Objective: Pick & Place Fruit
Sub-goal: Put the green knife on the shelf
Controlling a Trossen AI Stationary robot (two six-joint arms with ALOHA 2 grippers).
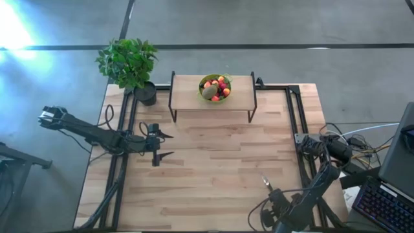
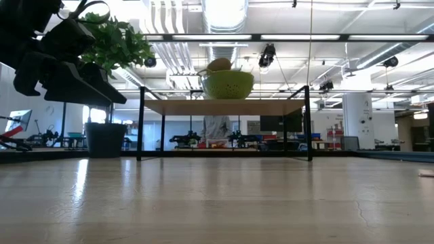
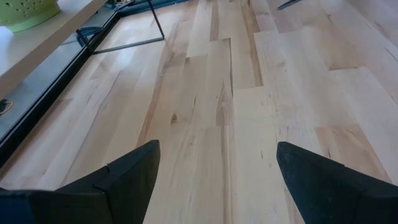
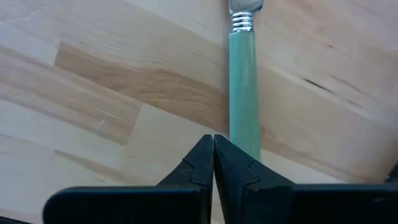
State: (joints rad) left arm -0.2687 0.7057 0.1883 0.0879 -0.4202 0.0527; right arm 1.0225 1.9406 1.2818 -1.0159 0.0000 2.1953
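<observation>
High view puts the fruit (image 1: 215, 88) in the bowl (image 1: 214, 80) on the shelf (image 1: 187, 90), well apart from both grippers. Right gripper (image 4: 213, 152) is closed on nothing beside the knife (image 4: 244, 93), whose green handle only its wrist view shows; left gripper (image 1: 163, 145) gapes empty.

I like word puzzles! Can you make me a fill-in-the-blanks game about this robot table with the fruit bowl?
1. The lime-green round bowl of small toy fruit sits on a wooden ____ with black legs.
2. The left gripper has its fingers ____.
3. The right gripper has its fingers ____.
4. The slim knife on the wooden table has a ____ handle.

Missing words: shelf; open; shut; green
</observation>
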